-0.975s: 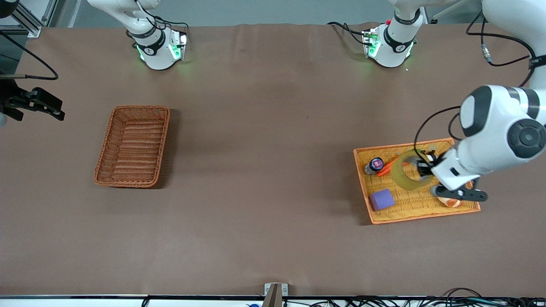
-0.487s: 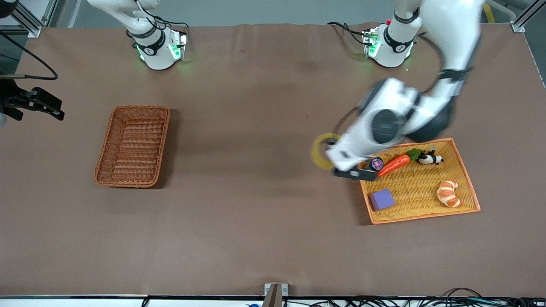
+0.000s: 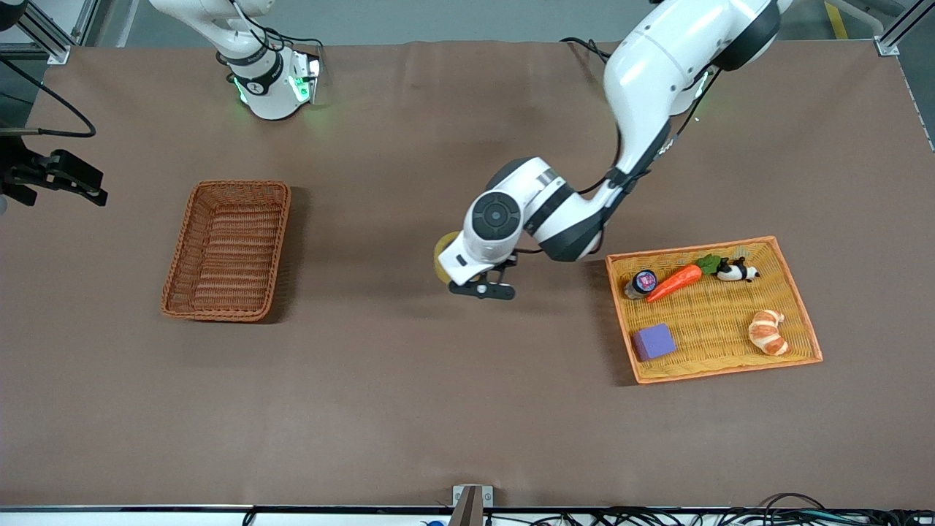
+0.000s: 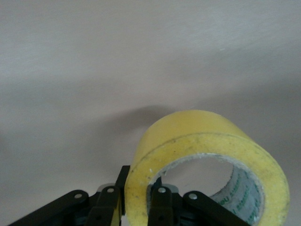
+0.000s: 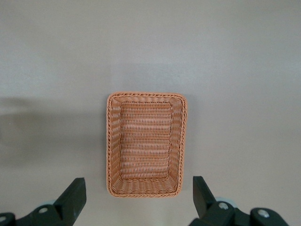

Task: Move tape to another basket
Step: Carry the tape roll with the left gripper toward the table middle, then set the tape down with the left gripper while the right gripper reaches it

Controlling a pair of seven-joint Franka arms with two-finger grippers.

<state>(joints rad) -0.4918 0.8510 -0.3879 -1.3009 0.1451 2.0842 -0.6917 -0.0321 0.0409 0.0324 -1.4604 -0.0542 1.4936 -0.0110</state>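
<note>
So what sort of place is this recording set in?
Probably a robotics lab bench: two bolted arm bases on a brown-covered table, aluminium framing at the corner, loose cables along the edge.

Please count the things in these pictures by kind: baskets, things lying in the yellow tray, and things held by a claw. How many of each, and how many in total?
Baskets: 2 (brown basket, yellow tray)
In the tray: 5 (jar, carrot, panda, croissant, purple block)
Held by the left claw: 1 (tape)
Total: 8

yellowish tape (image 4: 207, 155) aloft over bare table, basket (image 3: 227, 250) empty
</note>
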